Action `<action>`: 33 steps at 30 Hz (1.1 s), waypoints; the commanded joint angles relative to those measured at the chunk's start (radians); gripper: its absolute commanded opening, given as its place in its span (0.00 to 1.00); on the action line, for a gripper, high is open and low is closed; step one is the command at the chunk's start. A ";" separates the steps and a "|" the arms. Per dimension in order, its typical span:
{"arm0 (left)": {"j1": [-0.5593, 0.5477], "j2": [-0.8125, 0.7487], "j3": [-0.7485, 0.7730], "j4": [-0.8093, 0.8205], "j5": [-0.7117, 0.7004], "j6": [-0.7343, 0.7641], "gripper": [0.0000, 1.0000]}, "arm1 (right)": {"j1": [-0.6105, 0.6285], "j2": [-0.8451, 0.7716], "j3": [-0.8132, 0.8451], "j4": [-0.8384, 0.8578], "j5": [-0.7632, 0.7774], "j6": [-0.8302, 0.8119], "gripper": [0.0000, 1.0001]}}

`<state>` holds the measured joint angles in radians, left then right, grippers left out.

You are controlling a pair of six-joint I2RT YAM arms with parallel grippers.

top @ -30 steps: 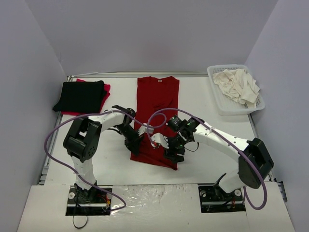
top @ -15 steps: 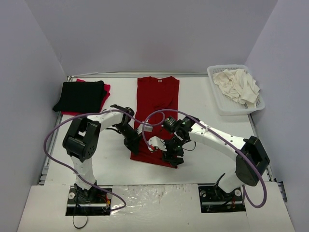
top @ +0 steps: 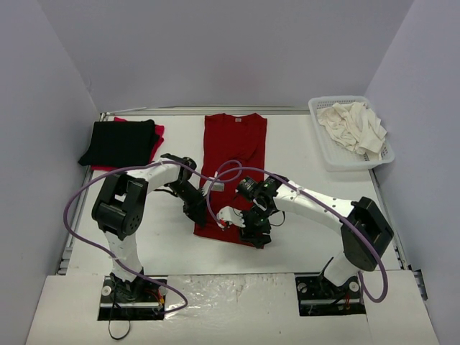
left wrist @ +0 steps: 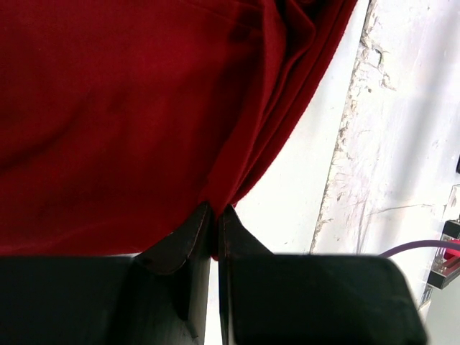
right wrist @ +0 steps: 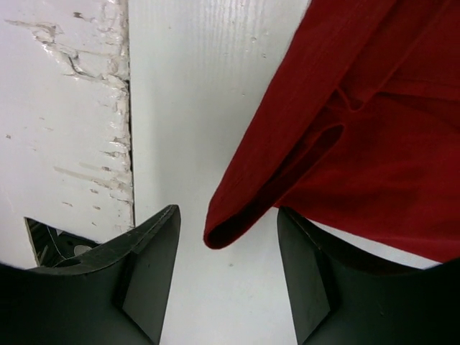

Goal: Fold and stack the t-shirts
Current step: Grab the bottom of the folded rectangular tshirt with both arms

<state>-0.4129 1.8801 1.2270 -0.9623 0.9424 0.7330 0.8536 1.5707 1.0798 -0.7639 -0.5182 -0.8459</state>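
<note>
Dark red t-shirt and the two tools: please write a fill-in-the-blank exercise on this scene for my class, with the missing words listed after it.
1. The left tool is ___ on an edge of the dark red t-shirt.
2. The right tool is ___, with a corner of that shirt lying loose between its fingers.
3. The folded black t-shirt lies on ___ of the bright red t-shirt.
Missing words: shut; open; top.

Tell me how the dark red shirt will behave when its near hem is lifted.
Likely floppy: the dark red shirt folds loosely where the left gripper pinches its hem. It looks thin and light, so it should sag between grips. The rolled corner inside the open right gripper may slip if caught shallowly.
</note>
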 commanded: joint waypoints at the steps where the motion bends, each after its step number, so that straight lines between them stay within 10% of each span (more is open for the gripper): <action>1: 0.006 -0.027 0.032 -0.030 0.035 0.026 0.02 | 0.006 0.018 -0.006 -0.009 0.052 0.018 0.52; 18: 0.008 -0.041 0.023 -0.041 0.033 0.039 0.02 | -0.008 0.090 -0.037 0.002 0.109 0.065 0.35; 23: 0.013 -0.042 0.022 -0.044 0.033 0.039 0.02 | -0.004 0.085 -0.034 -0.008 0.093 0.054 0.01; 33: 0.014 -0.068 0.015 -0.056 0.038 0.048 0.02 | -0.022 0.052 0.022 -0.014 0.141 0.090 0.00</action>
<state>-0.4080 1.8771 1.2270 -0.9733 0.9443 0.7341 0.8440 1.6577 1.0607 -0.7177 -0.4057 -0.7815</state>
